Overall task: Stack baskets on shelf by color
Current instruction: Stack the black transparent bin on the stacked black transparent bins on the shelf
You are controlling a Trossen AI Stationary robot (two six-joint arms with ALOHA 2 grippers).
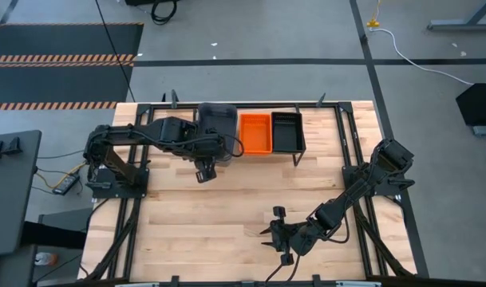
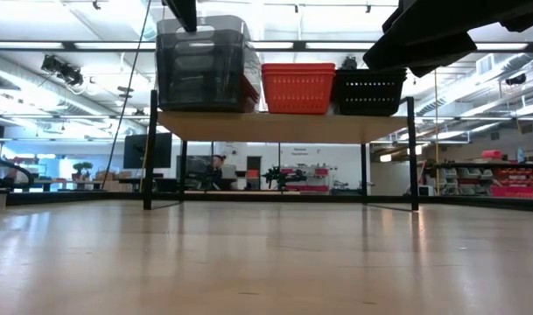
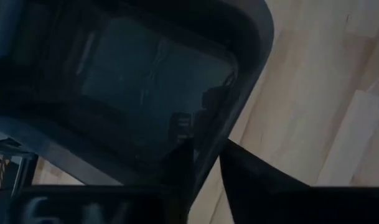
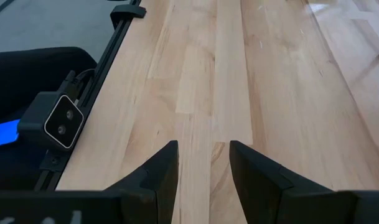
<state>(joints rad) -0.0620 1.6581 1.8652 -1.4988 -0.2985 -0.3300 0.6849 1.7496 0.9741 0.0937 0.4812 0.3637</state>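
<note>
Smoky grey baskets [image 2: 205, 66] sit stacked at one end of the shelf [image 2: 279, 125], with the orange baskets [image 2: 298, 87] beside them in the middle and the black mesh baskets [image 2: 369, 91] at the far end — three colour piles side by side on the pale board. The left gripper [image 3: 205, 158] is right at the grey stack: in its wrist view the rounded corner wall of the top grey basket runs between its two dark fingers, so it is pinching that rim, or just about to let it go — I cannot tell how firmly. By my reading, this is the placing of a grey basket onto its pile, likely the closing step of the sort. The next move calls for spreading the fingers clear of the wall, then lifting straight up so the stack is not dragged. The right gripper [image 4: 203, 163] waits well away over the bare tabletop [image 4: 239, 74], fingers spread, holding nothing.
</note>
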